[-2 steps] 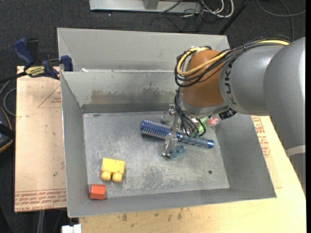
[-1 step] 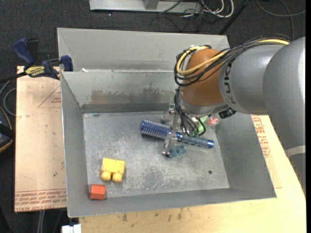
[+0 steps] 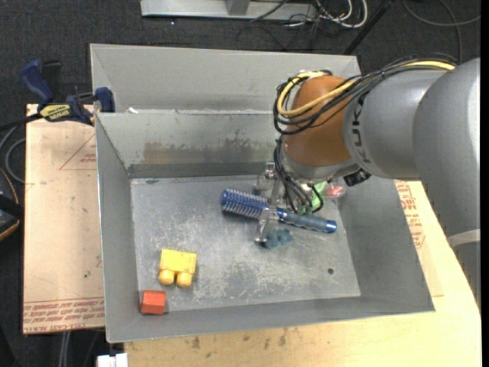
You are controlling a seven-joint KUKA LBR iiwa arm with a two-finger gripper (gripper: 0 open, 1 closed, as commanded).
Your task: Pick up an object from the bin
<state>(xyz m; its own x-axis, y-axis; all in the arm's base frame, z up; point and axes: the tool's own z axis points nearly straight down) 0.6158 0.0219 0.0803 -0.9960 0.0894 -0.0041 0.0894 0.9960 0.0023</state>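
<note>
The blue hairbrush point(image 3: 243, 202) lies mid-bin, bristled head to the left, slim handle to the right. It looks like light, stiff plastic, and I judge the neck the surest hold. My gripper point(image 3: 267, 219) hangs over that neck; whether it is open or closed I cannot tell. A knobbed yellow block point(image 3: 177, 267) and an orange cube point(image 3: 153, 302) sit close together on the scuffed grey metal bin point(image 3: 229, 281).

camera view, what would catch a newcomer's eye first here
The big grey arm with its orange wrist cover comes in from the right, its gripper low over a blue hairbrush lying in the middle of the bin. In the near-left corner sit a yellow block and a small orange-red cube, close together but apart.
</note>
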